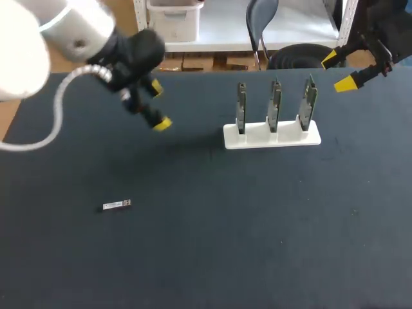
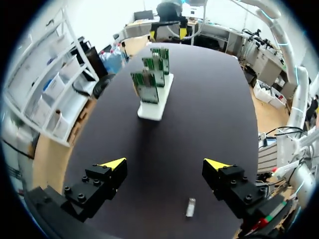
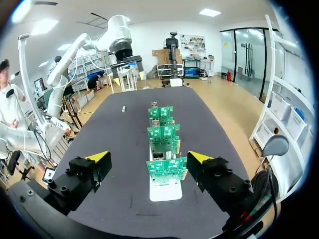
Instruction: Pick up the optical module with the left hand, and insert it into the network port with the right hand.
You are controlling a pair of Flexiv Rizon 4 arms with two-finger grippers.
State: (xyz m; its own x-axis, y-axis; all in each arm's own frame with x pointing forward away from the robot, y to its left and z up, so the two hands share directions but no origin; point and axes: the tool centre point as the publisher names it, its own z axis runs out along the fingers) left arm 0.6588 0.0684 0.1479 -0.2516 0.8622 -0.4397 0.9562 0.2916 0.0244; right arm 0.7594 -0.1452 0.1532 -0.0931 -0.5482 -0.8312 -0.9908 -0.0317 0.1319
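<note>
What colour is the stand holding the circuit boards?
The stand is white, clearest in the head view.

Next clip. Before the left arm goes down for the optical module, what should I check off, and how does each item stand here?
1. The optical module lies loose on the table, nothing on it: ok.
2. The left gripper has its jaws open and empty: ok.
3. The left gripper is centred over the module: not ok. In its wrist view the module lies nearer one jaw.
4. The right gripper has its jaws open and empty: ok.
5. The white stand is upright with three boards: ok.
6. The network port is unobstructed: cannot tell, too small.
</note>
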